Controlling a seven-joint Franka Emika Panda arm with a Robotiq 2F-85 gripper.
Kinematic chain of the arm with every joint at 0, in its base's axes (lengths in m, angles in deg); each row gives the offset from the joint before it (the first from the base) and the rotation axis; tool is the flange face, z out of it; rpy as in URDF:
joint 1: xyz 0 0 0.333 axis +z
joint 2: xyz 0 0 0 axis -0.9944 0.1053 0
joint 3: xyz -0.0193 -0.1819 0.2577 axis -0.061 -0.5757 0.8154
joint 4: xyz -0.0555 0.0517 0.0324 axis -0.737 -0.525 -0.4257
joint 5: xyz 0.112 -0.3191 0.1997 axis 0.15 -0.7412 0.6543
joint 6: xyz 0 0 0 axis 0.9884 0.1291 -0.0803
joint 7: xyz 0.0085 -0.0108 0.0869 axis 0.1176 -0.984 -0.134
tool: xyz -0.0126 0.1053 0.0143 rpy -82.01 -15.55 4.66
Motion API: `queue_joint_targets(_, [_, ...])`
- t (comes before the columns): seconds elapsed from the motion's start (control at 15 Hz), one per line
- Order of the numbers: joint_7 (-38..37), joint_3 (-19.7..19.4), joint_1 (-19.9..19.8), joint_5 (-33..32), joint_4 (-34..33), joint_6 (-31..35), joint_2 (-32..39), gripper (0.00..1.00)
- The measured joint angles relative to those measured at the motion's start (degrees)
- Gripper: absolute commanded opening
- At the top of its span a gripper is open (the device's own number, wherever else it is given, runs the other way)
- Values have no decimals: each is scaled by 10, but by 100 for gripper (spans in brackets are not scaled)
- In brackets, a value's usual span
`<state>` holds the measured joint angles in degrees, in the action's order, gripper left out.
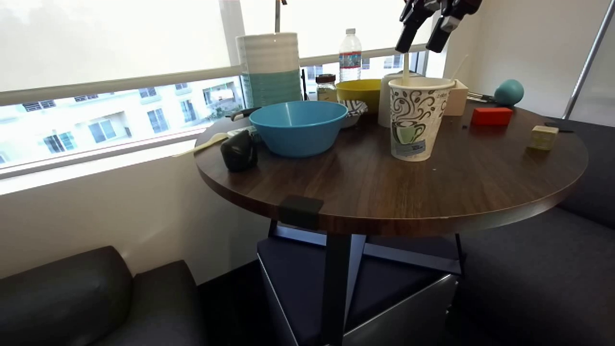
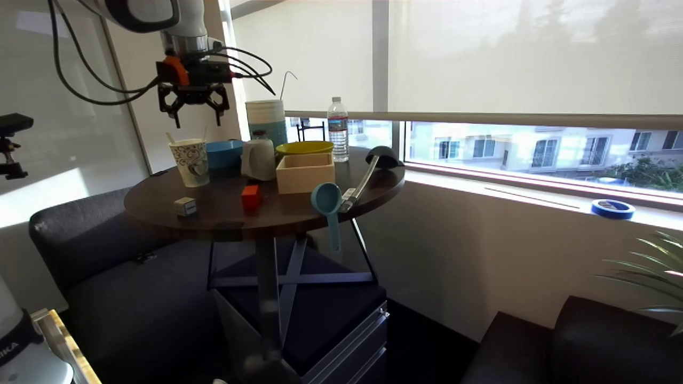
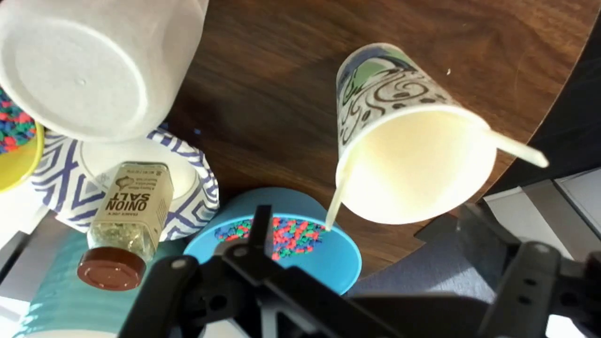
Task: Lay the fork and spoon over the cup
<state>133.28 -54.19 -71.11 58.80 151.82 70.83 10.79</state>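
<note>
Standing apart: cup (image 1: 415,122), ONION SALT jar (image 3: 127,220)

My cream, swirl-printed cup (image 1: 415,122) stands upright on the table (image 1: 365,192), 1 pale utensil (image 3: 336,203) poking over its rim, a 2nd utensil (image 3: 516,149) opposite; I can't tell which is which.

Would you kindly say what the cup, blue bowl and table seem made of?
Cup: likely matte paper, thin-rimmed and printed.
Blue bowl: probably smooth plastic, from its even colour and soft sheen.
Table: wood or laminate, satin; brown grain fits both.
</note>
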Motion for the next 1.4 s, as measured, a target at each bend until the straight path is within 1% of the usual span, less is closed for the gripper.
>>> queue_joint_targets(0.27, [70, -3, 0, 37, 4, 18, 1, 100])
queue_joint_targets(0.6, [124, -3, -1, 39, 9, 36, 16, 100])
queue_joint_targets(0.67, [131, -3, -1, 39, 9, 38, 21, 98])
queue_joint_targets(0.73, [136, -3, -3, 39, 9, 38, 25, 74])
queue_joint_targets(0.8, [139, -3, -4, 39, 8, 38, 28, 74])
queue_joint_targets(0.87, [142, -3, -5, 39, 8, 38, 31, 69])
queue_joint_targets(1.0, [149, -3, -6, 39, 7, 38, 34, 53])
queue_joint_targets(1.4, [155, -3, -10, 39, -2, 38, 36, 12])
